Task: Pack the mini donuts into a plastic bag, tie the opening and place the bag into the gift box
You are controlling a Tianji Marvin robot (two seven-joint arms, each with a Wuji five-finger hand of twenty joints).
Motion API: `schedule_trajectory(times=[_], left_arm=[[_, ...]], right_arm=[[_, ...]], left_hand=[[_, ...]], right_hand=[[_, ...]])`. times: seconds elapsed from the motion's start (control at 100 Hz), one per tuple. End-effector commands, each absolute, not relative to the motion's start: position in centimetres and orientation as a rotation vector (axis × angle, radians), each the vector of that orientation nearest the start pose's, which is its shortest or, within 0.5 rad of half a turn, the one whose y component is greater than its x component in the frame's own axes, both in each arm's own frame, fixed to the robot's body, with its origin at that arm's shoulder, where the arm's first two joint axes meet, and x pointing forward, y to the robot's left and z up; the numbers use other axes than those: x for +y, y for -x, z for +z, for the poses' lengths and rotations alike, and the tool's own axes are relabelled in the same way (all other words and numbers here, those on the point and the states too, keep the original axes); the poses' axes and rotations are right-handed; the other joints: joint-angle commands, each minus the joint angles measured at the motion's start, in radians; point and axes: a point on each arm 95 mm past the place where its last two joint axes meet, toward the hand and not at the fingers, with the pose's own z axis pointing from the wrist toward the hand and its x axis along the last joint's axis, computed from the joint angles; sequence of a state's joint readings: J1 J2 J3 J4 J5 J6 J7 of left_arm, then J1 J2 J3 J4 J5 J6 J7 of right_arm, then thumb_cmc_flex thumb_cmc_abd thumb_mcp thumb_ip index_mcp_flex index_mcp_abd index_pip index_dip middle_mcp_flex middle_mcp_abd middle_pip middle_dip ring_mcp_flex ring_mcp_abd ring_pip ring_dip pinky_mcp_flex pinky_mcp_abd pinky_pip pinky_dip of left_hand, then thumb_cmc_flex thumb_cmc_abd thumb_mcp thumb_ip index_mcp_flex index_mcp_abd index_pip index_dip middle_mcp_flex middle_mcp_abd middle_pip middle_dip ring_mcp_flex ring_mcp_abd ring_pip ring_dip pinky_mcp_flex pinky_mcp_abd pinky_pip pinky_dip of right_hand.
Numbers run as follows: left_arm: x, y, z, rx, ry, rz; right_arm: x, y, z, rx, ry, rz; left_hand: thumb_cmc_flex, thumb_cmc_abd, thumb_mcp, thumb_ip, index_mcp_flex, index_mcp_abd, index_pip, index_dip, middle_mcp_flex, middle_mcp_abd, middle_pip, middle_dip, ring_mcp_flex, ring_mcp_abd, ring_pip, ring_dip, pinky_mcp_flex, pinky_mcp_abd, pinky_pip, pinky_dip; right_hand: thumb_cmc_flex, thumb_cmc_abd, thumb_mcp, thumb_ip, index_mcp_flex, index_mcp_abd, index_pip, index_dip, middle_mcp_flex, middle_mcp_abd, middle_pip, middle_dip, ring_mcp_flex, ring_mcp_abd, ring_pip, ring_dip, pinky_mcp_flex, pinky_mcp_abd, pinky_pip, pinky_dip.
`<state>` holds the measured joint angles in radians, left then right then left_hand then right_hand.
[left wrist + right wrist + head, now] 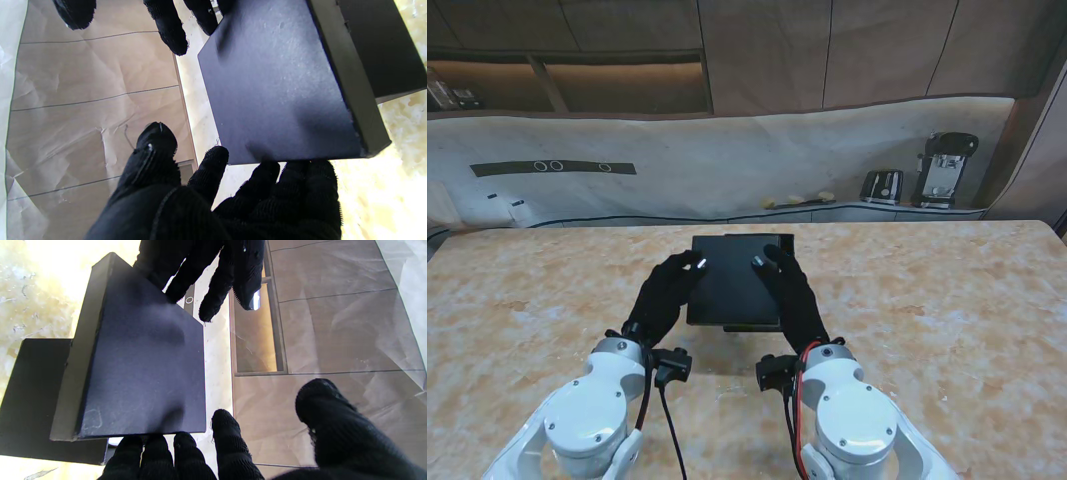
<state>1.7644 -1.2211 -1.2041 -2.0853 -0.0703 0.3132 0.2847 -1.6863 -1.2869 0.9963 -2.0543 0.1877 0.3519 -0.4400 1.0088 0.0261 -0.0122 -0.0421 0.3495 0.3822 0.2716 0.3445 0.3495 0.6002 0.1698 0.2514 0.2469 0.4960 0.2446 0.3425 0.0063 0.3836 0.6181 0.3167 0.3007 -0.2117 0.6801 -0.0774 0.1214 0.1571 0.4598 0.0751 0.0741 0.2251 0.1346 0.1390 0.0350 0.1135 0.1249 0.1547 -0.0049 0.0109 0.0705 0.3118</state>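
Wide marbled bench (947,300) fills the stand's view, and right in the middle of it sits the black gift box (772,243), its base peeking out at the near and right edges. Over it goes the flat black lid (732,280), held up between both robot hands and shifted to the left and farther from me, so it does not sit square on the base; the wrist views show the lid (277,90) tilted, with the darker base (383,43) behind it and the base (33,396) again jutting out past the lid (143,373). Left robot hand (662,295) is open at the lid's left edge, fingertips (320,176) pressed against that edge. Right robot hand (792,295) is at the right edge the same way, fingertips (153,446) against the lid's rim and thumb held off to the side. No donuts or bag can be made out.
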Motion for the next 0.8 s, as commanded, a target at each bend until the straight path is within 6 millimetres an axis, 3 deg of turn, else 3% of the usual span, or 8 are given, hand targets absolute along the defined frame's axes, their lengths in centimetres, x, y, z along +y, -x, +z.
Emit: schedule_trajectory(times=[0.0,0.37,0.79], left_arm=[[-7.5,-33.8,-22.2,0.425,2.241,-2.186],[-7.2,-37.0,-21.0,0.397,2.246,-2.164],[-7.6,-39.8,-21.2,0.358,2.314,-2.127]], right_arm=[[15.0,-32.2,-23.4,-0.309,2.212,-1.951],[15.7,-35.3,-22.1,-0.330,2.218,-1.962],[15.7,-37.7,-22.1,-0.356,2.260,-1.959]], left_hand=[[0.025,0.040,-0.006,0.018,0.016,0.002,0.014,0.003,0.089,-0.157,0.141,0.047,0.068,-0.050,0.098,0.028,0.014,-0.074,0.020,0.013],[0.028,0.039,-0.005,0.018,0.026,-0.004,0.006,-0.002,0.091,-0.161,0.142,0.046,0.070,-0.053,0.099,0.027,0.017,-0.074,0.021,0.013],[0.037,0.038,-0.005,0.017,0.029,-0.003,0.010,-0.001,0.093,-0.162,0.142,0.046,0.073,-0.053,0.100,0.027,0.020,-0.075,0.021,0.014]], right_hand=[[-0.012,-0.019,-0.010,-0.023,-0.026,-0.001,0.025,-0.012,0.094,-0.030,0.135,0.031,0.077,-0.017,0.122,0.039,0.051,-0.015,0.095,0.024],[-0.004,-0.016,-0.024,-0.022,-0.026,0.013,0.037,-0.017,0.093,-0.029,0.135,0.031,0.074,-0.017,0.115,0.036,0.044,-0.015,0.093,0.022],[0.009,-0.015,-0.036,-0.020,-0.029,0.023,0.046,-0.022,0.093,-0.028,0.129,0.028,0.073,-0.016,0.102,0.029,0.032,-0.015,0.090,0.022]])
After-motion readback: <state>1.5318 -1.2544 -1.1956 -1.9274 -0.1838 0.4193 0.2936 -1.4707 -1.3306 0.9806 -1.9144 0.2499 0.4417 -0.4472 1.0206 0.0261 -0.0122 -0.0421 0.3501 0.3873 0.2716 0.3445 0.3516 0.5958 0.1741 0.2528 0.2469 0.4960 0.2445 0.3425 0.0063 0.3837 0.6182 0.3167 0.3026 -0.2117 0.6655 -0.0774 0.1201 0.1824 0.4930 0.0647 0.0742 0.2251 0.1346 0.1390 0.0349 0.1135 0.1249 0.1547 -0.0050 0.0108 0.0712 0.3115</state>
